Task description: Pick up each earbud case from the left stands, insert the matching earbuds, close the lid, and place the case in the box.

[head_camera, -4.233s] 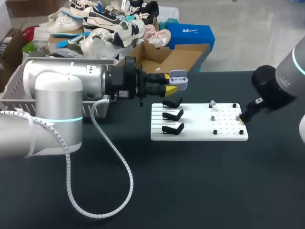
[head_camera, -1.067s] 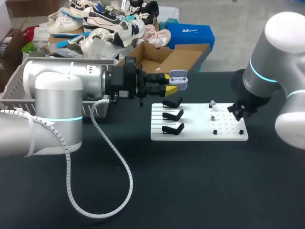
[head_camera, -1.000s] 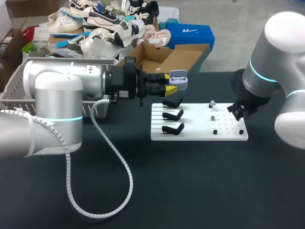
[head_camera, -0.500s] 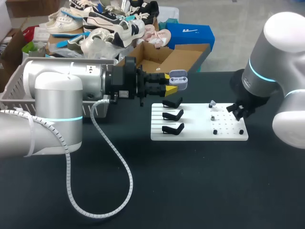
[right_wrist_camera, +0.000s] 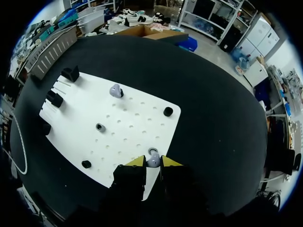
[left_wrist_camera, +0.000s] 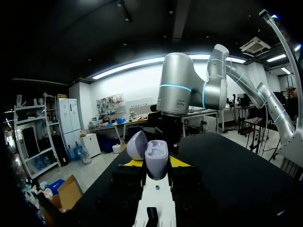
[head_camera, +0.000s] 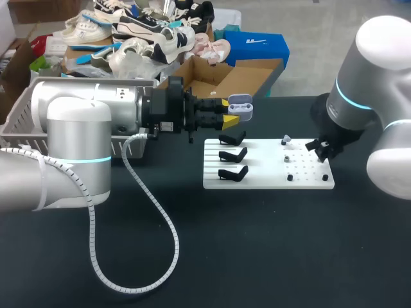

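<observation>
With our left gripper [left_wrist_camera: 156,164] clamping the open case [left_wrist_camera: 155,155], we judged our right gripper [right_wrist_camera: 152,163], pinching an earbud [right_wrist_camera: 153,160], needed a straight, gentle lift.

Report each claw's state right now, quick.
Left claw: closed, holding the open earbud case.
Right claw: closed, pinching an earbud between its tips.

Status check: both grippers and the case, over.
Left gripper shut on earbud case, lid open, held off the table. Right gripper shut on one earbud over the white board. Second earbud on the board. No obstruction seen.
</observation>
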Controlling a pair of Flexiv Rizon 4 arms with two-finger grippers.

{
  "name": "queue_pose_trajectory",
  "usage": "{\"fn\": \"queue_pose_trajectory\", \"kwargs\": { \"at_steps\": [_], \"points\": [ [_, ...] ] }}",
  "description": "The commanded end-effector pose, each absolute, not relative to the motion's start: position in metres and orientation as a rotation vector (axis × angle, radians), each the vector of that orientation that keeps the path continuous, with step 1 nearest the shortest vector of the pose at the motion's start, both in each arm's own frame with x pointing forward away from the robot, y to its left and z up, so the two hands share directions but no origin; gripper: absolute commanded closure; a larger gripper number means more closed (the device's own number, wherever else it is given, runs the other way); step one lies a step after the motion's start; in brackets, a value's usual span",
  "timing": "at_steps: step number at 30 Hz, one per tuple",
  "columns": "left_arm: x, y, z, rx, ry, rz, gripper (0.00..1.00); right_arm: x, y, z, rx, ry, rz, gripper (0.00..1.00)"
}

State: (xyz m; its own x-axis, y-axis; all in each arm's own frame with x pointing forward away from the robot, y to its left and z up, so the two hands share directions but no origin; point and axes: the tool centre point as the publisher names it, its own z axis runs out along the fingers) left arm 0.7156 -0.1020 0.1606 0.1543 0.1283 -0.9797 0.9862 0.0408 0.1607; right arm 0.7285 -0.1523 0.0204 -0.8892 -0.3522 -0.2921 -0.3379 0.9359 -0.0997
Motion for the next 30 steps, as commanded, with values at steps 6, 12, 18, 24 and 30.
{"fn": "queue_pose_trajectory", "kwargs": {
  "at_steps": [6, 12, 18, 24, 30],
  "points": [
    [0.715, -0.102, 0.160, 1.329, 1.201, -0.990, 1.00, 0.725, -0.154, 0.032, -0.491, 2.778, -0.098, 1.00],
    [0.715, -0.102, 0.160, 1.329, 1.201, -0.990, 1.00, 0.716, -0.151, 0.052, -0.488, 2.768, -0.133, 1.00],
    [0.715, -0.102, 0.160, 1.329, 1.201, -0.990, 1.00, 0.711, -0.145, 0.066, -0.586, 2.725, 0.015, 1.00],
    [0.715, -0.102, 0.160, 1.329, 1.201, -0.990, 1.00, 0.711, -0.145, 0.066, -0.586, 2.725, 0.015, 1.00],
    [0.715, -0.102, 0.160, 1.329, 1.201, -0.990, 1.00, 0.711, -0.145, 0.066, -0.586, 2.725, 0.015, 1.00]
  ]
}}
